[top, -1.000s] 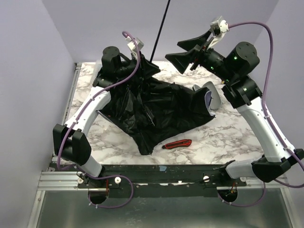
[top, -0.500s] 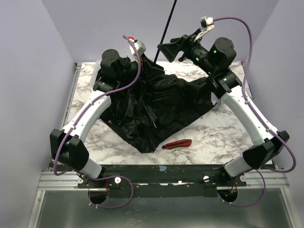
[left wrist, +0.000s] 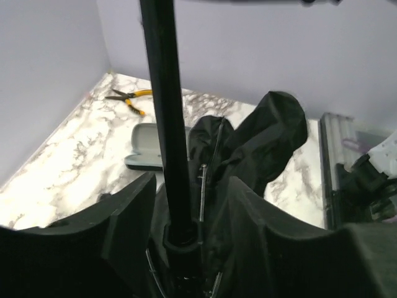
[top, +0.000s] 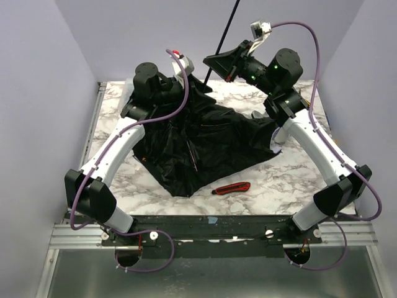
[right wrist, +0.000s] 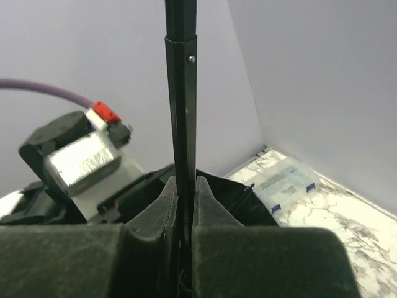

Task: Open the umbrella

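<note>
Your left gripper (left wrist: 190, 180) straddles the umbrella's (top: 205, 139) shaft base; whether it grips, you cannot tell. The black canopy hangs loose above the tabletop (top: 291, 180), shaft rising at the back. Your right gripper (right wrist: 186, 181) is clamped on that shaft higher up.

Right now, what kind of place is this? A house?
Probably a robot lab booth, not a house: plain lilac walls box in a marble-look table, and two robot arms are bolted to a mounting rail at its edge.
</note>
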Controlling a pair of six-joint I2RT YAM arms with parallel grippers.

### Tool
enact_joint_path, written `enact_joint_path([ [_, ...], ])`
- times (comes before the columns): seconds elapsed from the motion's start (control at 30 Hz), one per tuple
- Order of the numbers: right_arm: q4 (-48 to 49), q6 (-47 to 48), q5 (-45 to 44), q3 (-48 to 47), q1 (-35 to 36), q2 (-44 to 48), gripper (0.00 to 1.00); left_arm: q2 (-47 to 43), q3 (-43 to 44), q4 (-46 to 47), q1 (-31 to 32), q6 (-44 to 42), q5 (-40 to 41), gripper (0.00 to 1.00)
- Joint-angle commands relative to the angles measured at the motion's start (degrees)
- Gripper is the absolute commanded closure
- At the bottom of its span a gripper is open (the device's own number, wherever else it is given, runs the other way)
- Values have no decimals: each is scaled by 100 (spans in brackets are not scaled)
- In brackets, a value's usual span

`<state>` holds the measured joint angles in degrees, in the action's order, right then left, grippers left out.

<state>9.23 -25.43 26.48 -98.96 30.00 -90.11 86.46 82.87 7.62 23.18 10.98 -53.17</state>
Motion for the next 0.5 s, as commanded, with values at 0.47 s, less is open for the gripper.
enact_joint_path([
  [0.47, 1624, 2058, -894, 1714, -26, -363, 99, 122, 769, -2082, -723, -2749, 493, 27],
])
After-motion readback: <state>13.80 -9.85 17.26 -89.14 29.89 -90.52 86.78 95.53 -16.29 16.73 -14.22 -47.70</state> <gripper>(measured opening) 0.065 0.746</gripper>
